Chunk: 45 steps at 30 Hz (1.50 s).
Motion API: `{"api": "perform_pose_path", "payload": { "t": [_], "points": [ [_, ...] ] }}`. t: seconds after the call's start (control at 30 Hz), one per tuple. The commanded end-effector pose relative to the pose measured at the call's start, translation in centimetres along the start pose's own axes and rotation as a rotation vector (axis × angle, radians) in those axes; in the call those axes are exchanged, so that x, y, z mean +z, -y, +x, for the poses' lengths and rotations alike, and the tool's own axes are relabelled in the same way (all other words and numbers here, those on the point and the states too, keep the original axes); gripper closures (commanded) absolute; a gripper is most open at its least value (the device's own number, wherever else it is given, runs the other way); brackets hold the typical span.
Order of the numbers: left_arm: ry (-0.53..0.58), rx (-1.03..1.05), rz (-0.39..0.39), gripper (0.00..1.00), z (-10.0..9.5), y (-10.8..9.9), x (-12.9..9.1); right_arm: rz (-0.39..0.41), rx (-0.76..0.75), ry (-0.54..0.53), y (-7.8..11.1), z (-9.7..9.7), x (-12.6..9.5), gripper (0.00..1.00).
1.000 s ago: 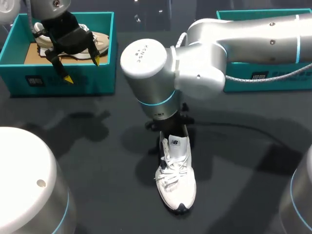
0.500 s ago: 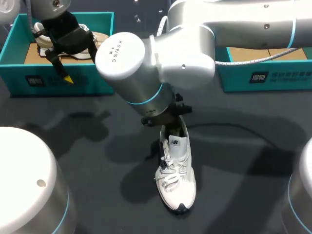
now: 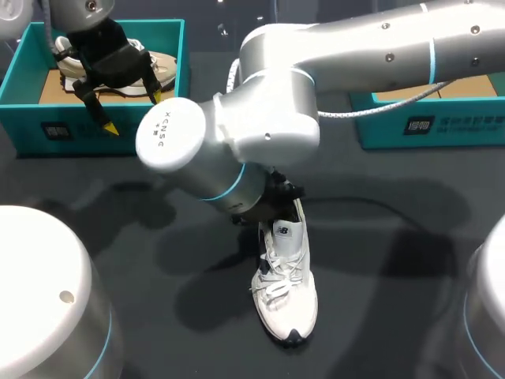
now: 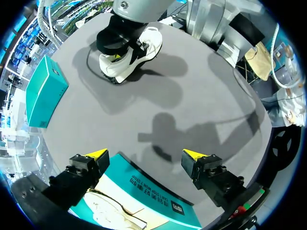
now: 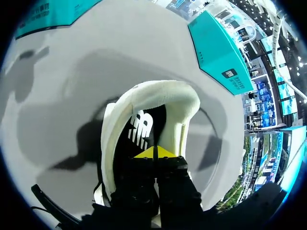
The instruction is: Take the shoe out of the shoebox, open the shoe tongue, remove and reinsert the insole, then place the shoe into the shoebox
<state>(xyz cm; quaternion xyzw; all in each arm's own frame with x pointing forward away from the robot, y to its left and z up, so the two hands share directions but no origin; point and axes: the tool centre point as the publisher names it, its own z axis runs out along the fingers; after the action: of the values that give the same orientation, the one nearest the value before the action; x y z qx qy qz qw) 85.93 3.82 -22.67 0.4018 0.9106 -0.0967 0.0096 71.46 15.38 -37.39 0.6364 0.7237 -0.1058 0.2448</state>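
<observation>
A white laced shoe (image 3: 286, 292) stands upright on the dark table, toe toward the front edge. My right arm (image 3: 237, 150) comes over it, and its wrist hides the heel opening in the head view. In the right wrist view my right gripper (image 5: 154, 153) is shut, its yellow tips pressed together inside the shoe (image 5: 144, 105), just over the black insole (image 5: 139, 128). Whether it pinches anything I cannot tell. My left gripper (image 3: 133, 111) hangs open over the left teal shoebox (image 3: 102, 130), which holds a beige shoe (image 3: 162, 67). Its tips (image 4: 97, 154) stand wide apart above that box (image 4: 148, 187).
A second teal shoebox (image 3: 430, 122) stands at the back right, partly behind my right arm. A grey cable (image 3: 379, 110) hangs along that arm. Two rounded white arm housings (image 3: 39, 292) fill the front corners.
My right arm's wrist and elbow have swung left and lower over the shoe's heel. The shoe has stayed in place, and the left arm has not moved.
</observation>
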Motion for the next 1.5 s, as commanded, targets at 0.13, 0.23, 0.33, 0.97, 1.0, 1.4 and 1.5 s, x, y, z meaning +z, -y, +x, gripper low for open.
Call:
{"api": "perform_pose_path", "payload": {
  "t": [0.13,0.23,0.33,0.97,1.0,1.4,1.5],
  "points": [
    [-0.001,0.001,-0.002,0.00,0.0,0.0,0.0,0.044,0.348,0.190,0.7,0.6,2.8,1.00],
    [-0.001,0.001,-0.002,0.00,0.0,0.0,0.0,0.090,0.334,0.101,0.6,1.2,4.1,1.00],
    [-0.001,0.001,-0.002,0.00,0.0,0.0,0.0,0.151,0.320,0.009,1.3,2.2,4.9,1.00],
    [-0.001,0.001,-0.002,0.00,0.0,0.0,0.0,0.045,0.331,-0.112,0.8,1.6,-1.8,1.00],
    [-0.001,0.001,-0.002,0.00,0.0,0.0,0.0,0.033,0.329,-0.111,0.5,1.6,-2.0,1.00],
    [-0.001,0.001,-0.002,0.00,0.0,0.0,0.0,-0.120,0.340,-0.125,-2.4,3.2,-1.3,1.00],
    [-0.001,0.001,-0.002,0.00,0.0,0.0,0.0,-0.164,0.355,-0.114,-2.4,3.4,-0.6,1.00]
  ]
}}
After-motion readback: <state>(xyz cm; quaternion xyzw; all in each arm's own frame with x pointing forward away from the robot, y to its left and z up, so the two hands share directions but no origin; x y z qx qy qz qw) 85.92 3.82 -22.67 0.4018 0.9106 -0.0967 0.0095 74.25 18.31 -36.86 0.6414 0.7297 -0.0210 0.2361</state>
